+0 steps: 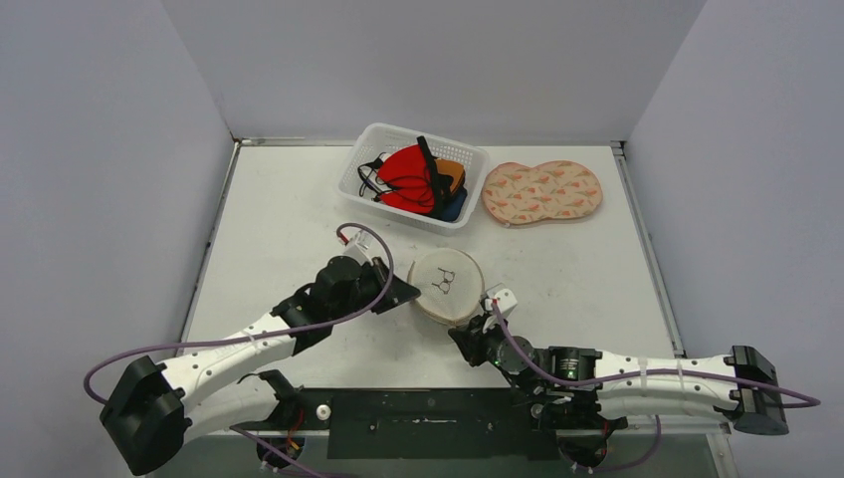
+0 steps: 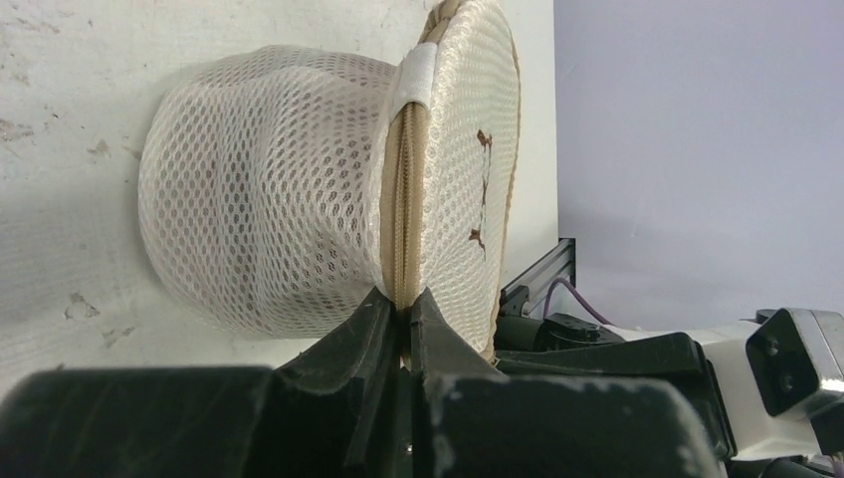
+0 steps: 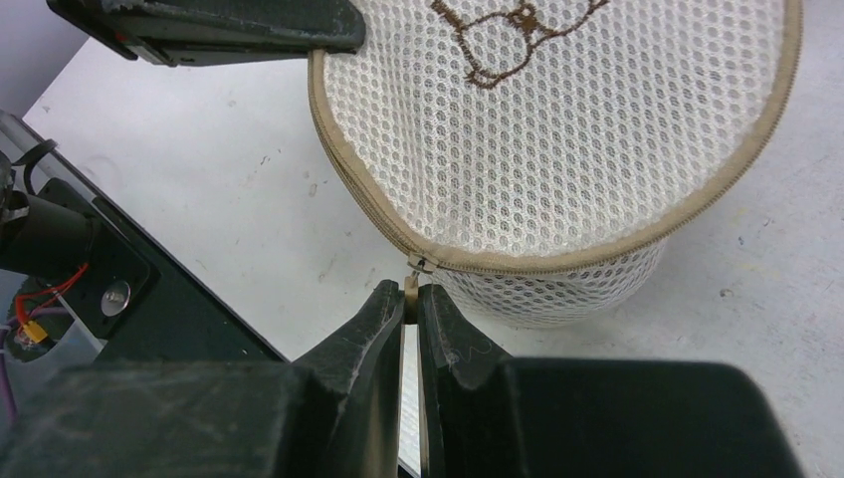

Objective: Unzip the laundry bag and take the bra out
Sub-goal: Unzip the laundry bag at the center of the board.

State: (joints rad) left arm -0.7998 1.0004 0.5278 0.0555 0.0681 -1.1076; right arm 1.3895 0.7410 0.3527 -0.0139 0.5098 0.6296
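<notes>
The laundry bag (image 1: 447, 286) is a round white mesh pouch with a tan zipper seam and a brown embroidered figure on its lid; it stands mid-table between both arms. My left gripper (image 2: 402, 311) is shut, pinching the tan zipper band (image 2: 404, 189) on the bag's left side (image 1: 406, 292). My right gripper (image 3: 410, 291) is shut on the small tan zipper pull (image 3: 411, 282) hanging from the slider at the bag's near edge (image 1: 476, 321). The zipper (image 3: 557, 261) is partly open around the lid. The bra inside the bag is hidden by the mesh.
A white plastic basket (image 1: 364, 159) at the back holds red, orange, blue and black garments. A patterned peach two-lobed pad (image 1: 542, 192) lies to its right. Grey walls close in three sides; a black rail (image 1: 428, 423) runs along the near edge.
</notes>
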